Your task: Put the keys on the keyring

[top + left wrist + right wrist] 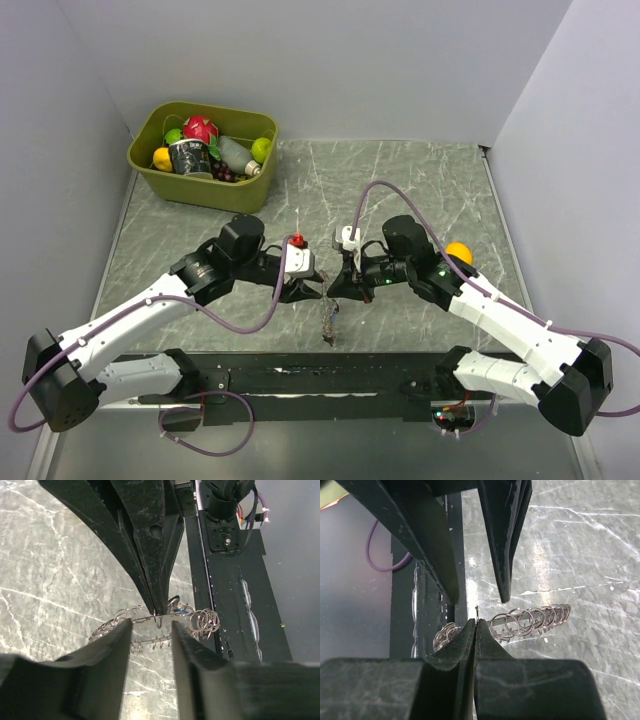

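The right end effector [476, 622] is squeezing its two fingers tight together, and it is pinching the thin wire of the keyring [530, 620] between the tips. The keyring is hanging well above the counter [400, 180], and lots of small shiny rings are sitting in a row along its wire. The left end effector [152, 625] is pointing at the keyring from the other side. Its fingers [120, 645] are standing partly open, one on each side of the pinched spot, and they are not gripping anything. A tiny blue bit that looks like a key [182, 609] is peeking out among the small rings, just beside the pinched spot. The other keys are too small to pick out. A green bin [205, 155] full of toy fruit is sitting far behind the keyring, off to the left. An orange ball [458, 252] is lying to the right of the keyring, near the right arm.
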`<state>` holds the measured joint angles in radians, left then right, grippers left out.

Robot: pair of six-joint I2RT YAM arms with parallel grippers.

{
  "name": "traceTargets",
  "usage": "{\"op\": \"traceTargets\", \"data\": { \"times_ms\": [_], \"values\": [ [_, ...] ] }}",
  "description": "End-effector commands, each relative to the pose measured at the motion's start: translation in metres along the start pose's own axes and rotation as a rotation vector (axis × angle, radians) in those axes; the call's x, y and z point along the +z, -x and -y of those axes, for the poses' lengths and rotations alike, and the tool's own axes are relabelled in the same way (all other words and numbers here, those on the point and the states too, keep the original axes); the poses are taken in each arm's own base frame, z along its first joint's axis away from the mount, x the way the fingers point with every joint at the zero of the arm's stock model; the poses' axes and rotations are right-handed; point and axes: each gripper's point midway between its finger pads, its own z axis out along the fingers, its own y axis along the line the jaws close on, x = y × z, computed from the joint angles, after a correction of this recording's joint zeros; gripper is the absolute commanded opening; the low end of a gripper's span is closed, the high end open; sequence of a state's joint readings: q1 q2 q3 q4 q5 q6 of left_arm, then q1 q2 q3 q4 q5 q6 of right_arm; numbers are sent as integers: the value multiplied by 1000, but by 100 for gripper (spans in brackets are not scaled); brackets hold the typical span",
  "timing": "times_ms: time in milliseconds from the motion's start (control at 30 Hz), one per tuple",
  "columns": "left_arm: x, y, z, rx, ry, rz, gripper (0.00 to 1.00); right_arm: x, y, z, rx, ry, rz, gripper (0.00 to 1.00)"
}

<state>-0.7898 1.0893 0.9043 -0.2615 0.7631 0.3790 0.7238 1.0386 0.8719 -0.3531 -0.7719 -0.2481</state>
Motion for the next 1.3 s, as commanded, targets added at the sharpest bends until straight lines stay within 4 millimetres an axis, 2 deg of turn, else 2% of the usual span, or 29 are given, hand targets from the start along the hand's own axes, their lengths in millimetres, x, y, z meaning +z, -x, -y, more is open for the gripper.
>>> {"op": "traceTargets", "data": {
  "times_ms": [0, 400, 633, 700, 800, 1033, 1100, 1133, 1233, 1267],
  "values": [
    [2, 25, 1, 58, -46, 53, 40, -5, 38, -2, -97, -8, 86, 0],
    [12, 11, 1, 20, -83, -4, 33, -7, 40, 1, -106, -32, 98, 0],
    [16, -2, -1, -11, -76, -52, 19, -9, 42, 0, -111, -37, 106, 0],
    [18, -1, 1, -10, -91, -41, 15, -8, 41, -1, -110, -34, 106, 0],
    [19, 4, 1, -1, -93, -20, 2, -8, 41, 0, -109, -38, 103, 0],
    [13, 24, 2, 26, -59, 81, 1, -8, 40, 8, -90, -84, 109, 1],
    [13, 21, 0, 28, -32, 85, 1, -9, 42, 11, -82, -108, 115, 12],
    [11, 27, -2, 38, -9, 107, 1, -11, 44, 13, -79, -124, 124, 15],
    [9, 27, -6, 37, 36, 139, 1, -15, 51, 16, -84, -161, 156, 34],
    [8, 30, -7, 44, 48, 156, 1, -17, 51, 17, -83, -175, 162, 44]
  ]
}}
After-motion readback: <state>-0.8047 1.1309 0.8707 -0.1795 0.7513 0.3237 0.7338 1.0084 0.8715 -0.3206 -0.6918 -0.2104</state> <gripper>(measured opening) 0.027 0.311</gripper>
